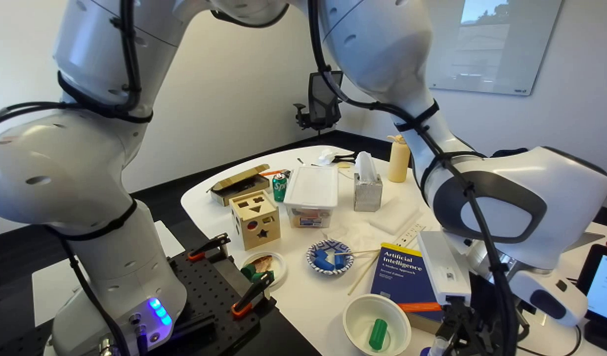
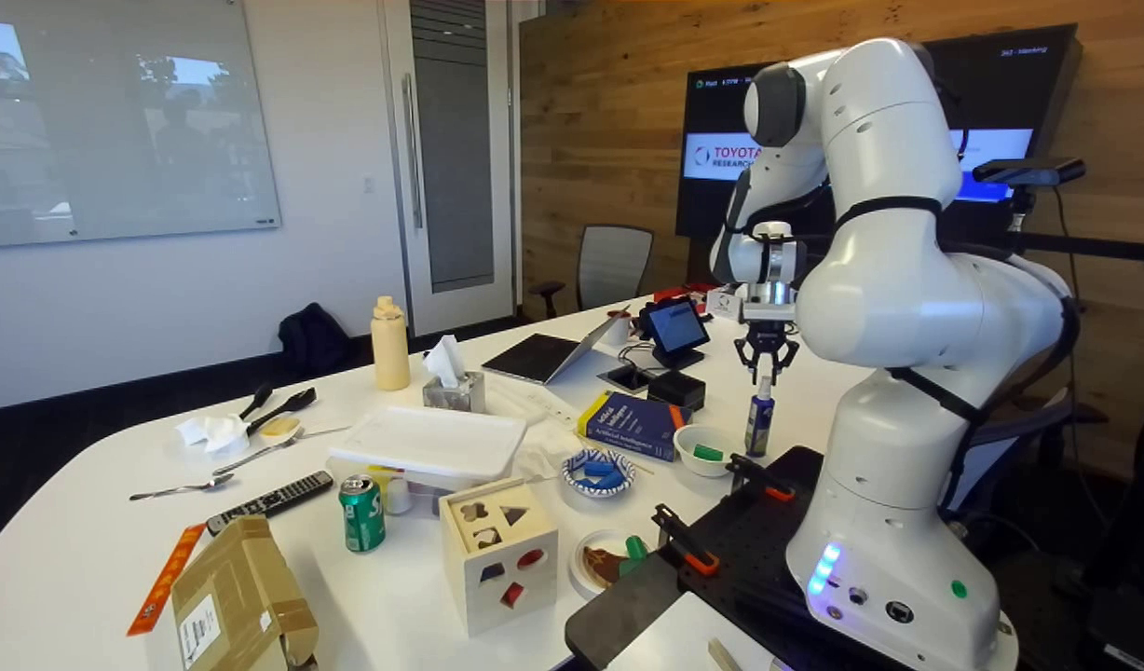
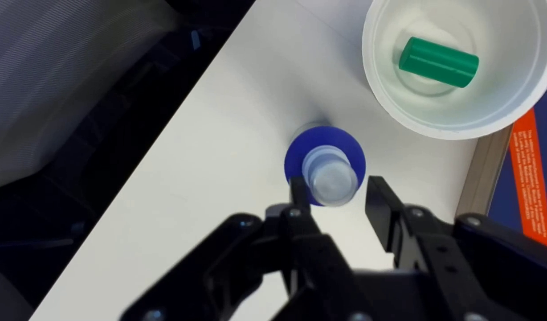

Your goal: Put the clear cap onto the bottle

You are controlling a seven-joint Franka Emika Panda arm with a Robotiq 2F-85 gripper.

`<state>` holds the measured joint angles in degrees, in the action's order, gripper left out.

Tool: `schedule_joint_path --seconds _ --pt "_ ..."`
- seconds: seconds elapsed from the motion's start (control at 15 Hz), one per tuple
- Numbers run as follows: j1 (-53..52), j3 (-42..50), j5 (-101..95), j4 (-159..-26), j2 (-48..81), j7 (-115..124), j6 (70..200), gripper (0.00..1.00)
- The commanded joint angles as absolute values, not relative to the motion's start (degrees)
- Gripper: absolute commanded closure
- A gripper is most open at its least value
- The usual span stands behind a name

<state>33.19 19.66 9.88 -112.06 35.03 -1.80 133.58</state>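
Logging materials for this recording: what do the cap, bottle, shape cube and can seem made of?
Cap: probably plastic, smooth, judging by its pale, seemingly translucent walls.
Bottle: perhaps plastic, smooth blue; painted metal can't be excluded.
Shape cube: likely wood, matte, from its plain tan panels.
Can: probably metal, glossy, given its silvery top.

arm [image 1: 382,54] close in an exterior view, table [image 2: 386,596] shared by both, wrist view facing down at bottle [image 3: 345,145]

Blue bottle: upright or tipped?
Upright: in an exterior view the blue bottle stands straight on the table, top up toward the gripper.
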Motion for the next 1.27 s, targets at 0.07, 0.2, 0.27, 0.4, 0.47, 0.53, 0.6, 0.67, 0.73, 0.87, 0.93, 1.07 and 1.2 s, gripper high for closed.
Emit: schedule_joint_path --seconds 0.07,0.2,0.27,0.4,0.47,0.53,0.6,0.67,0.73,0.87,0.93,1.07,1.2 --pt "33.2 18.7 10.1 -110.9 36.4 -0.7 132.0 0.21" --pt "32.7 18.8 9.8 -111.4 35.6 -0.5 132.0 0.06" --pt "32.4 19.0 9.5 -111.9 34.7 -0.3 132.2 0.01" --pt "31.8 19.3 9.2 -112.3 33.3 -0.1 131.9 0.00" --pt "31.3 19.6 8.7 -112.5 32.5 0.1 131.6 0.00" --pt "30.9 20.0 8.3 -112.9 31.5 0.2 131.3 0.00" --pt "30.5 20.2 7.9 -113.2 30.6 0.3 131.2 0.00" --pt "30.1 20.5 7.5 -113.4 29.8 0.5 130.7 0.00" --pt "29.7 20.7 7.2 -113.4 29.2 0.6 130.4 0.00" --pt "29.1 21.0 6.8 -113.3 28.1 1.1 129.7 0.00" --pt "28.9 21.2 6.5 -113.2 27.8 1.2 129.3 0.00" --pt "28.5 21.3 6.0 -112.8 27.5 2.0 128.7 0.00" --pt "28.3 21.4 5.8 -112.6 27.6 2.7 128.3 0.00"
